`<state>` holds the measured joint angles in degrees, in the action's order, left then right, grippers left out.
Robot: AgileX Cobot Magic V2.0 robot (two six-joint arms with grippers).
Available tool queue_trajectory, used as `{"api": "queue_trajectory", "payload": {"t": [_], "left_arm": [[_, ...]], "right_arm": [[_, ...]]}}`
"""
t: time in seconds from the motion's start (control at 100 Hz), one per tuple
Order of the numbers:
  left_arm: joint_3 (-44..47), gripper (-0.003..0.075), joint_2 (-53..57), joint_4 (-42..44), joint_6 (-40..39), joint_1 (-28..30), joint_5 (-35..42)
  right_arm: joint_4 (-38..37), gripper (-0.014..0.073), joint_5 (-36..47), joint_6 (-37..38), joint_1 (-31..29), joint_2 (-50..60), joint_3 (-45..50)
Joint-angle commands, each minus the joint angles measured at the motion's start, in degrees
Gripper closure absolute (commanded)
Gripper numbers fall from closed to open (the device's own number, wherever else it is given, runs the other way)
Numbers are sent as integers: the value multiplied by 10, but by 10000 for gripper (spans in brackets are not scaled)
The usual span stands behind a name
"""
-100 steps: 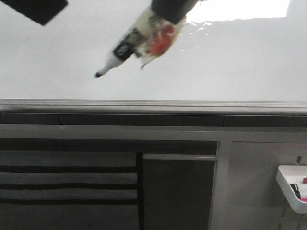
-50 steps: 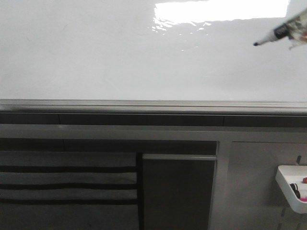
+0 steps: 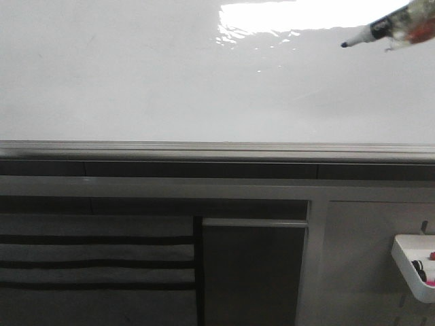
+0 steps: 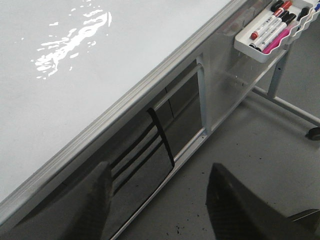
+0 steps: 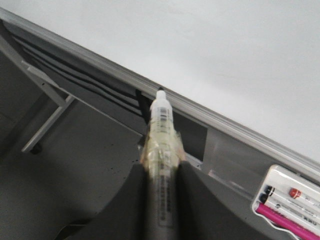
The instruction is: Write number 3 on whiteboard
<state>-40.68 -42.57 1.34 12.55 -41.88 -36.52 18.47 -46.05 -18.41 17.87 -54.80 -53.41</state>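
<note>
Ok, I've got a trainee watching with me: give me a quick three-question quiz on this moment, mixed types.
1. True or false: a digit is already drawn on the whiteboard.
2. Which gripper holds the marker? A) left B) right C) neither
3. Fill in: spare markers lie in a small white ____ mounted below the board's edge.

Key:
1. False. The board shows only a bright light reflection, no ink visible in any view.
2. B. The right gripper is shut on the marker, tip uncapped; the left gripper is open and empty.
3. Tray.
</note>
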Motion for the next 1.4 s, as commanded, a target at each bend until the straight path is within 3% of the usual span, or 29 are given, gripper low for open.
{"api": "queue_trajectory", "payload": {"t": [0.0, 0.21, 0.41, 0.73, 1.04, 1.25, 1.39], "left_arm": [[-15, 330, 0, 0, -9, -1, 40], [-15, 330, 0, -1, -9, -1, 40], [-15, 330, 0, -1, -9, -1, 40], [-15, 330, 0, -2, -9, -1, 40], [-15, 330, 0, -2, -9, -1, 40], [-15, 329, 0, -2, -9, -1, 40], [-15, 330, 0, -1, -9, -1, 40]], "right_arm": [[30, 592, -23, -13, -11, -55, -84], [75, 592, -42, -70, -5, -166, -213], [77, 592, -35, -88, 7, -246, -263], [38, 592, 60, -95, 13, -293, -265], [13, 592, -35, -64, -23, -273, -243], [18, 592, 79, -64, 10, -307, -207], [4, 592, 70, -51, -3, -298, -208]]}}
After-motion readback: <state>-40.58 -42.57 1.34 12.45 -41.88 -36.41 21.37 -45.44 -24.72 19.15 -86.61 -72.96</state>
